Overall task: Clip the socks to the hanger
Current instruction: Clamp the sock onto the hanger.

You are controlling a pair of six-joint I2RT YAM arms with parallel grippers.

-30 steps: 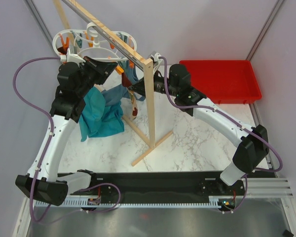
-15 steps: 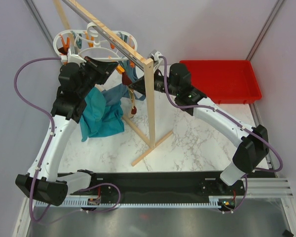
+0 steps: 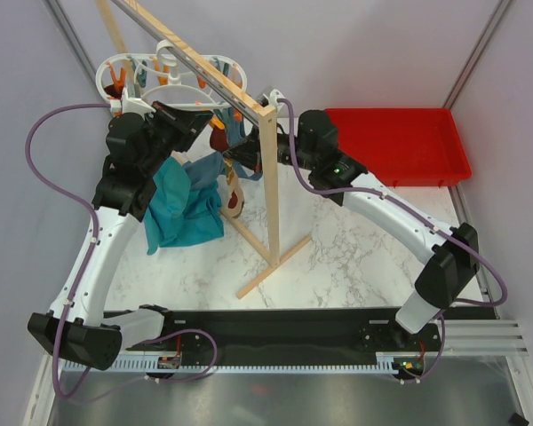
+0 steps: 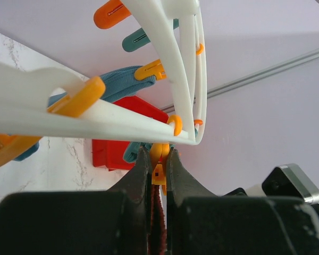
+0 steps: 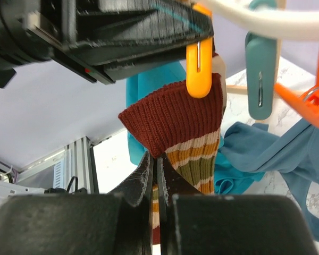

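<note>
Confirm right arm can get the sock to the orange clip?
Likely yes: right gripper holds the sock, its cuff at the orange clip, which the left gripper pinches; nothing between them.

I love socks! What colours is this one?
Sock: brown cuff, then cream, orange, green stripes; right wrist view.

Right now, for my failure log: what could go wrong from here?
The orange plastic clip overlaps only the top edge of the brown-cuffed striped sock; it may slip out once the right gripper lets go. The hanging white plastic ring hanger may swing when the left gripper releases that clip.
</note>
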